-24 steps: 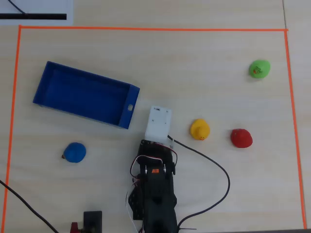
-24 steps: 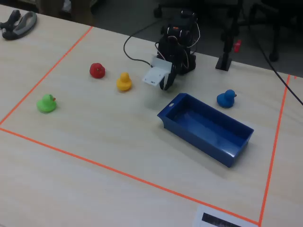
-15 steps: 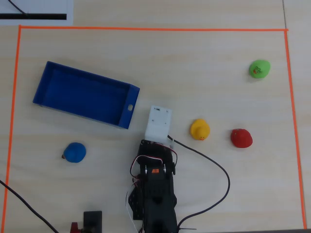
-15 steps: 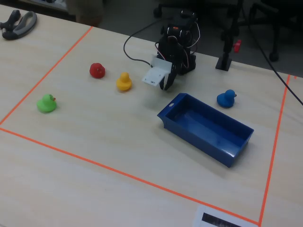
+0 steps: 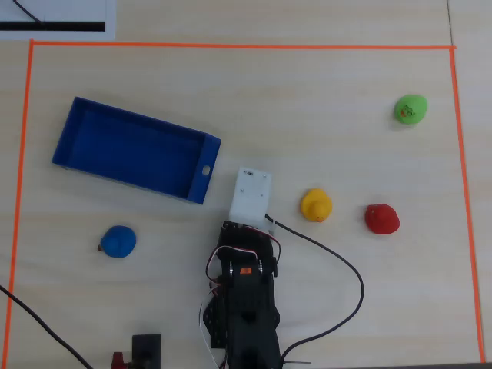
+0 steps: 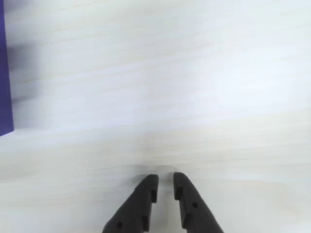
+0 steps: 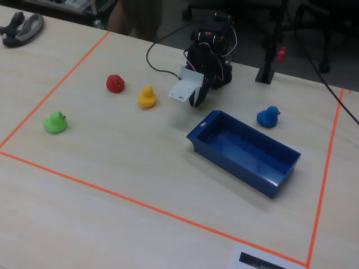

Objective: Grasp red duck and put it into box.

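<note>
Right now the gripper (image 6: 165, 180) hangs empty with fingers nearly together over bare table, while the red duck (image 5: 381, 219) sits mid-right in the overhead view, so reaching could knock the yellow duck (image 5: 316, 205) between them

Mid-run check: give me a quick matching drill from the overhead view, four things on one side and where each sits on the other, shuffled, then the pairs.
Things:
1. red duck
2. blue duck
3. green duck
4. box

Places in the overhead view:
A. upper right, near the orange tape's right edge
B. just right of the yellow duck
C. upper left, lying at a slant, empty
D. lower left, below the box

Pairs: 1-B, 2-D, 3-A, 4-C

The gripper holds nothing, its fingers nearly together over bare table.
</note>
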